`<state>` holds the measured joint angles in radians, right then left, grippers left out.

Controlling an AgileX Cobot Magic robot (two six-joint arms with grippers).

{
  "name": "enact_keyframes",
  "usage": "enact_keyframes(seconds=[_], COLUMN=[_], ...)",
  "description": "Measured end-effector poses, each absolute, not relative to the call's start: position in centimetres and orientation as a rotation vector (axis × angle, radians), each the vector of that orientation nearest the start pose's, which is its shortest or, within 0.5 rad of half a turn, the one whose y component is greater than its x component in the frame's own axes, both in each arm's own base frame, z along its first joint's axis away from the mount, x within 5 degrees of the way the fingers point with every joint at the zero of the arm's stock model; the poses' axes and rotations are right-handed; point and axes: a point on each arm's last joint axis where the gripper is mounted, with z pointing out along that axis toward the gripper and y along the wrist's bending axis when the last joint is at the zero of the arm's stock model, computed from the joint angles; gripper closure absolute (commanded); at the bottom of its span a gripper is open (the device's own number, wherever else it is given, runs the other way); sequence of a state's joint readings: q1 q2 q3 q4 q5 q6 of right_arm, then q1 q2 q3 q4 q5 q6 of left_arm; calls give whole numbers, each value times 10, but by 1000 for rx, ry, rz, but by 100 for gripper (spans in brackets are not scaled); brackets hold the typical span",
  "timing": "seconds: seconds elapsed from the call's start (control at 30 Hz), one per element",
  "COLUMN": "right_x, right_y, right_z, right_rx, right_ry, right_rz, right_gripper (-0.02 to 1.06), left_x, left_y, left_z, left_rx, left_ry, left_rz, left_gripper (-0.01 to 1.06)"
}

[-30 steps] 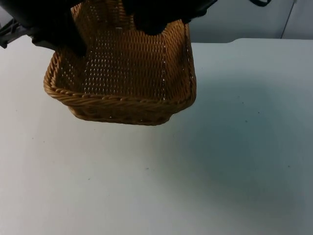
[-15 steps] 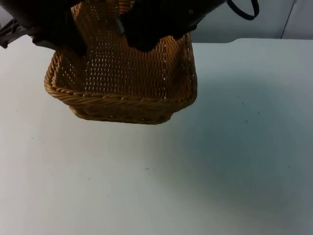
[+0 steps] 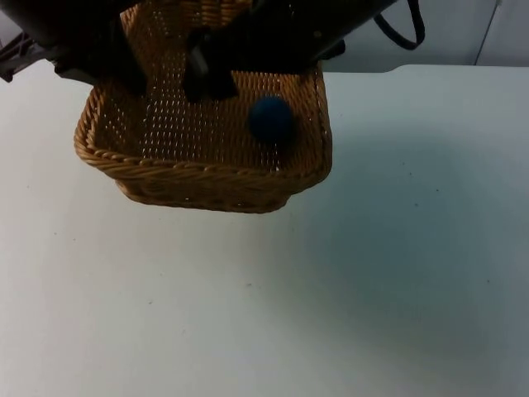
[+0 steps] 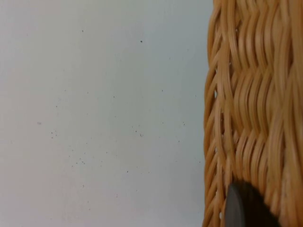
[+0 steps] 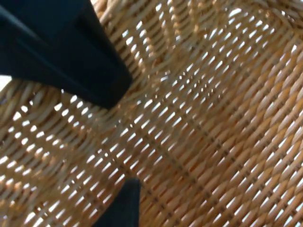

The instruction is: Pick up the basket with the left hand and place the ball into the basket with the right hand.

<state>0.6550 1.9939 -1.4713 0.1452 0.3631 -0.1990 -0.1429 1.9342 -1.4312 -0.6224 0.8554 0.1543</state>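
Left gripper [image 3: 124,70]: it is hanging at the basket's far left rim, up by the partition wall; in the left wrist view a black fingertip [image 4: 246,208] is pressing against the woven wall, so the jaws are clamped on the basket.
Basket [image 3: 207,178]: a tan wicker tray with a braided rim and an open weave that is letting light through; it is hanging above the white table [image 3: 372,273] and casting a soft shadow below.
Right gripper [image 3: 207,70]: it is hovering over the basket's middle, and its jaws are standing apart with nothing between them; in the right wrist view the basket's woven floor is showing between the two fingers [image 5: 71,52].
Ball [image 3: 271,118]: a small, dark blue, matte sphere; it is sitting inside the basket toward the right wall, apart from the right gripper's jaws and to their right.
Writing: none that I can read on basket or ball.
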Motion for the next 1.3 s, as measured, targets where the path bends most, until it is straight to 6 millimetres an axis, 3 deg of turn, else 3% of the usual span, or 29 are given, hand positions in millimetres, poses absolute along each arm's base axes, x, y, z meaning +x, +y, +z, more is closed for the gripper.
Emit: enact_keyframes(seconds=[0.53,0.67,0.8,1.03,1.17,1.3], right_x=[352,346,335,328,337,369], right_y=[277,274,263,251,232,169], right_z=[216,232,271,292,296,295], right_rx=[-896,-894,-847,-820,-715,-505], right_ry=[2250,2245,2211,2201,2244,2337], right_rz=[344,353,354,286,250,147], right_gripper=[0,0,0,0,0,0], left_x=[397,397,397,397,397,396], left_y=[-98,-98,-98,-98,-98,-98], left_z=[217,217,217,217,217,217], left_rx=[-59,-59,-59,-59,-59,-59], left_ry=[2757,2757,2757,2757,2757,2759], left_rz=[-744,-744,-744,-744,-744,-745], left_gripper=[105,105,105,105,105,105])
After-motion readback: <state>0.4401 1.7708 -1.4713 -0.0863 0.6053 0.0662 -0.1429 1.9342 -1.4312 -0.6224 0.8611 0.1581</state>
